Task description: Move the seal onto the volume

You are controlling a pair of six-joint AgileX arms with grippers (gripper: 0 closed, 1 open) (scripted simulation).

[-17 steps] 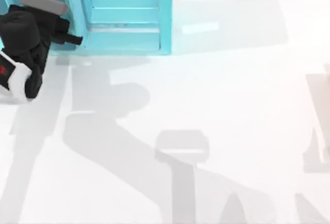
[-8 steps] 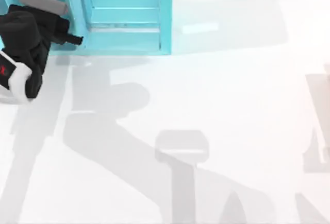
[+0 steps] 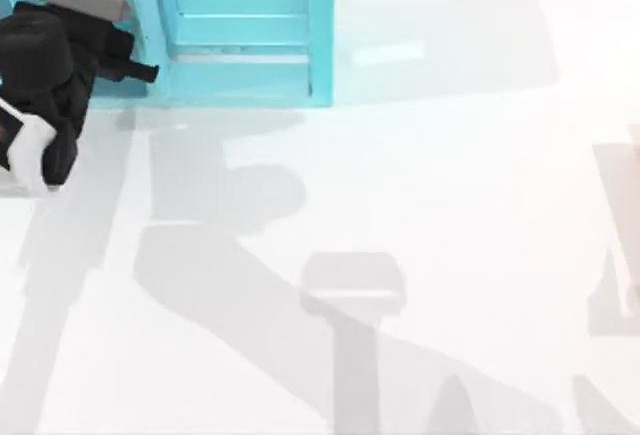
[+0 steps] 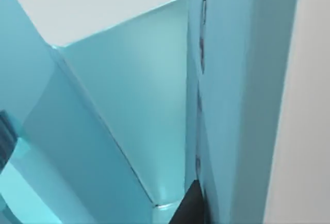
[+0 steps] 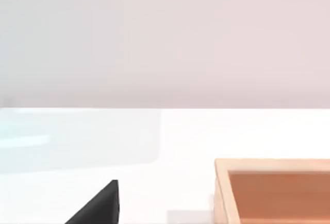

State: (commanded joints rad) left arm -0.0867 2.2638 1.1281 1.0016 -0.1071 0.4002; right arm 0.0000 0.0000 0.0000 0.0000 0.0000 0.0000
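A white worktop [image 3: 420, 205] seen from above, crossed by soft grey shadows. At its far left edge stands a large teal shelf unit [image 3: 240, 35] with open compartments. The left arm [image 3: 45, 75], black with a white band, sits at the top view's upper left, reaching toward the shelf unit. A dark tip of the left gripper [image 3: 140, 70] lies against the shelf unit's lower front edge; whether its fingers are spread or pressed together cannot be told. The left wrist view looks closely along teal shelf walls [image 4: 129, 110], with one dark fingertip [image 4: 192, 206] beside an upright teal panel. The right wrist view shows the white worktop, a dark fingertip [image 5: 100, 206], and the corner of an orange-tan wooden tray [image 5: 273, 190] nearby. Where the seal and the volume lie cannot be made out.
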